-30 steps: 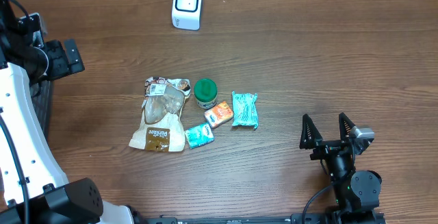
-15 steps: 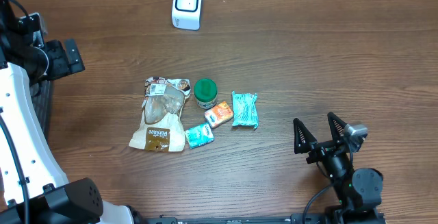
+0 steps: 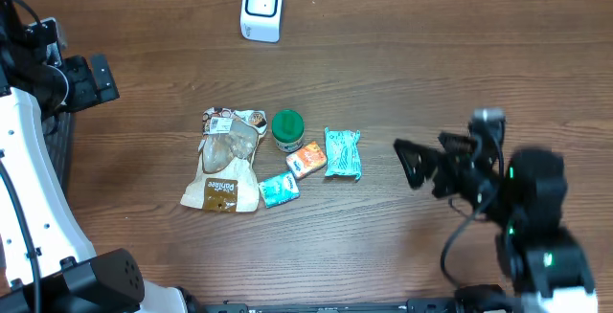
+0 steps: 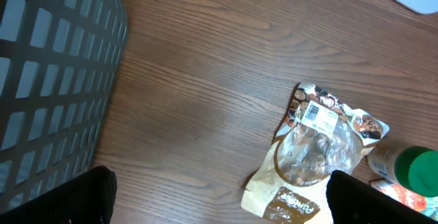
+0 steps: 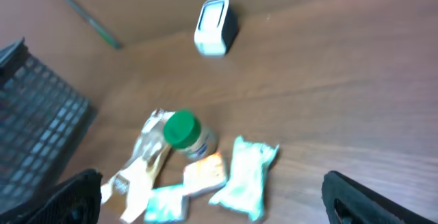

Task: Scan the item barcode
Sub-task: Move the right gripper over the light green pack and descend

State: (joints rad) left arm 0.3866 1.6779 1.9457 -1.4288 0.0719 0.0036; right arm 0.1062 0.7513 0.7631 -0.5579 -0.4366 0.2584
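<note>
**Right gripper wide open and empty, high above the worktop**

The right gripper (image 3: 421,160) hangs over the worktop (image 3: 460,55) with its jaws spread wide and nothing between them (it is blurred from overhead). It points left toward the cluster of items. The nearest is the teal pack (image 3: 343,153), well below the fingertips. Beyond it lie the orange pack (image 3: 306,159), the green-lidded jar (image 3: 287,128), a small teal pack (image 3: 279,190) and the pouch (image 3: 228,160), which has a white barcode label facing up at its far end. The scanner (image 3: 261,8) stands well apart at the far edge. The left gripper (image 3: 94,80), likewise released and empty, is by the basket (image 4: 48,80), well left of the pouch.
</note>
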